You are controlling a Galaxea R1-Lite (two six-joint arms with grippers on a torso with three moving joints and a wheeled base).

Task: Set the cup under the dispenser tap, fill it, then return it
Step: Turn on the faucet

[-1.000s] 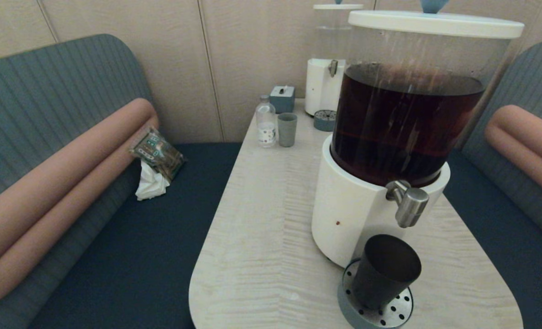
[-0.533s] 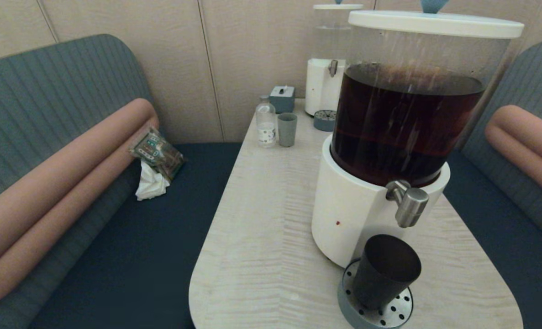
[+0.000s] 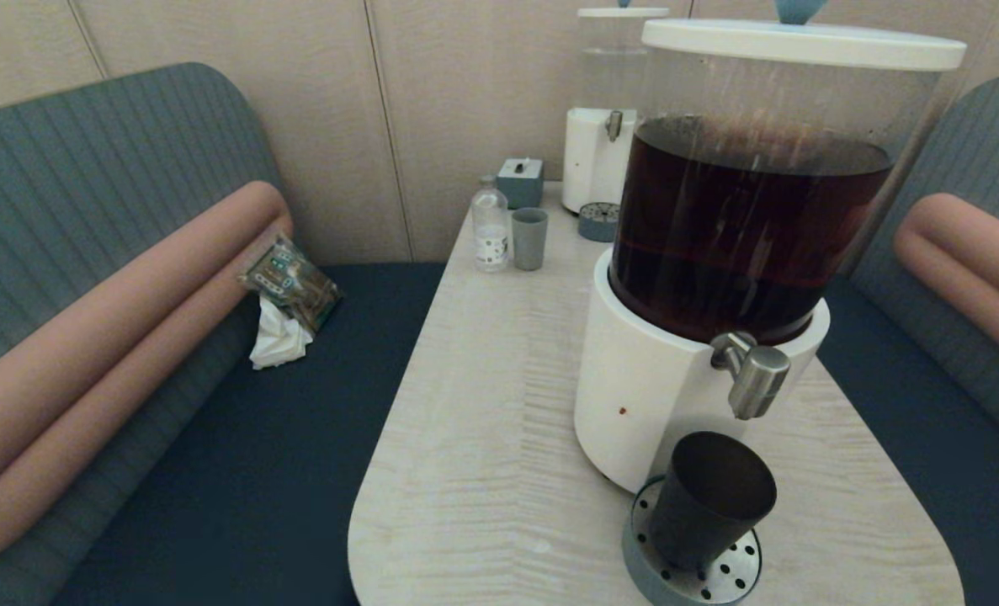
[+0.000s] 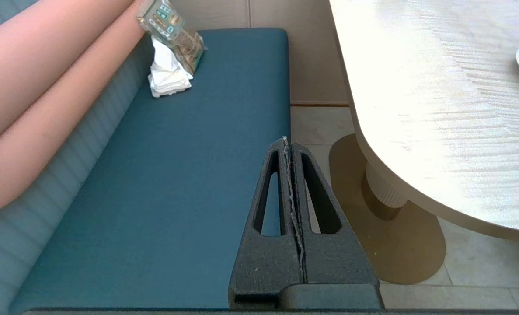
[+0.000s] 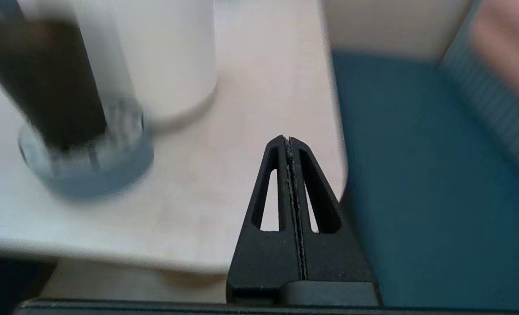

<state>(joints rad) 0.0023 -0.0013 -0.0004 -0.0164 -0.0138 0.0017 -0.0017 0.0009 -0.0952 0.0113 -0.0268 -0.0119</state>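
Observation:
The black cup stands on a round grey drip tray at the table's near right, just below the steel dispenser tap of the big dispenser with dark brown liquid. In the right wrist view the cup shows blurred, off to one side of my right gripper. That gripper is shut and empty, hovering over the table's near edge beside the seat. My left gripper is shut and empty, low beside the table over the blue bench. Neither gripper shows in the head view.
Far back on the wooden table stand a small bottle, a grey-green cup, a grey box and a smaller clear-liquid dispenser. A packet and tissue lie on the left bench. The table's pedestal is near the left gripper.

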